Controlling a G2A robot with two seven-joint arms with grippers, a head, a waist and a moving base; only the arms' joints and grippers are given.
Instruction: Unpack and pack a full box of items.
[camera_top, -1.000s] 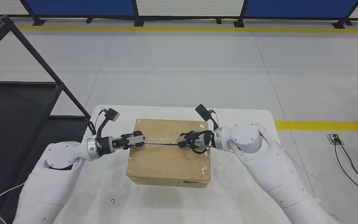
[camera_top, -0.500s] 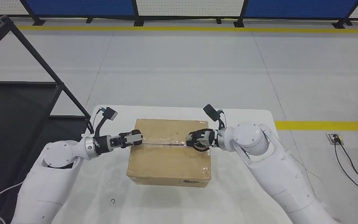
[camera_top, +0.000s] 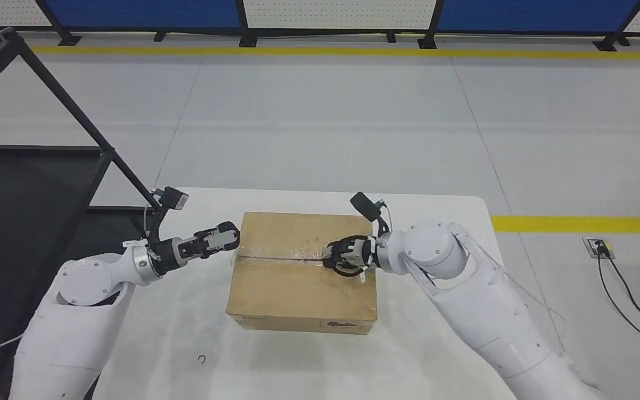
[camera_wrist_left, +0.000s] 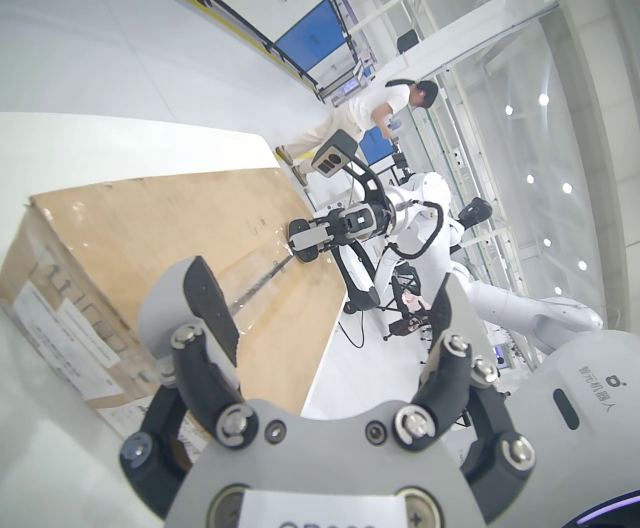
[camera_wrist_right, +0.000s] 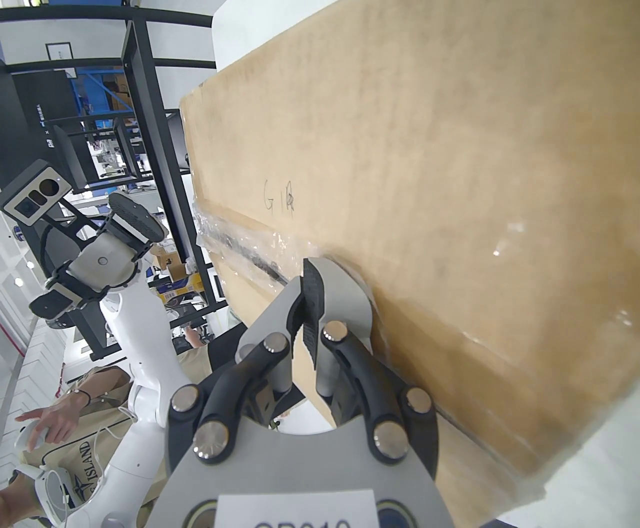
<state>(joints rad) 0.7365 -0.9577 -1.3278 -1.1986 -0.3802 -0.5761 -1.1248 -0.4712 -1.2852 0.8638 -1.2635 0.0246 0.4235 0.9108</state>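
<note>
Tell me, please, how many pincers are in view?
2: the left pincer, open, at the box's left end; the right pincer, shut, at the taped seam near the box's right end.

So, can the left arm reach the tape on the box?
Probably yes: the left gripper hangs open just off the box, close to one end of the tape, with nothing between. The right gripper sits farther along it.

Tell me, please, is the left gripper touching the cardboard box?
Apart. The right wrist view shows background between the left gripper and the cardboard box.
</note>
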